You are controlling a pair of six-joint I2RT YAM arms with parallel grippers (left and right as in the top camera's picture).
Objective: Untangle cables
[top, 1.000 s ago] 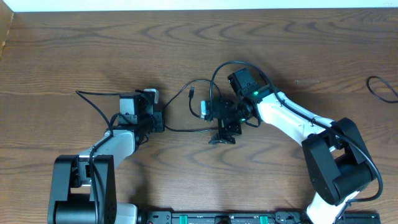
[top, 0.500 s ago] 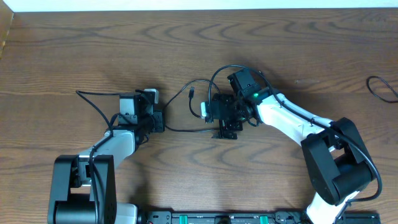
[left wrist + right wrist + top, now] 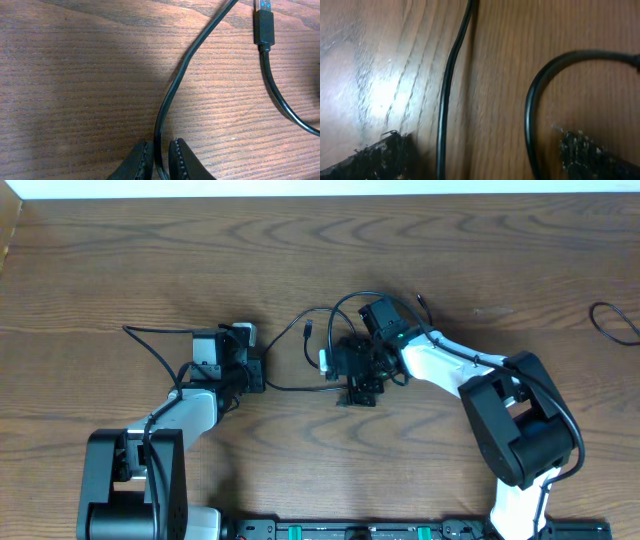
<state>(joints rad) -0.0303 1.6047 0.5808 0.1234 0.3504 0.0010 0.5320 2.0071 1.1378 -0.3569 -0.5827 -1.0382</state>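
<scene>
Thin black cables (image 3: 300,388) lie tangled at the table's middle, with a small plug (image 3: 309,330) among them. In the left wrist view one black cable (image 3: 172,85) runs down between the fingers of my left gripper (image 3: 159,161). Its jaws stand barely open, with a sliver of gap beside the cord. A black plug with a blue tip (image 3: 263,25) lies at the upper right. My right gripper (image 3: 485,155) is wide open low over the table. Two black strands (image 3: 447,90) (image 3: 532,105) pass between its fingers (image 3: 380,155) untouched.
Another black cable loop (image 3: 615,320) lies at the far right edge of the wooden table (image 3: 300,240). Both arms (image 3: 180,410) (image 3: 450,365) reach in from the front edge and meet near the middle, my right gripper (image 3: 358,385) over the tangle.
My left gripper's jaws have eased apart from a tight grip on the cable. The right arm has shifted slightly left over the tangle, jaws still wide.
</scene>
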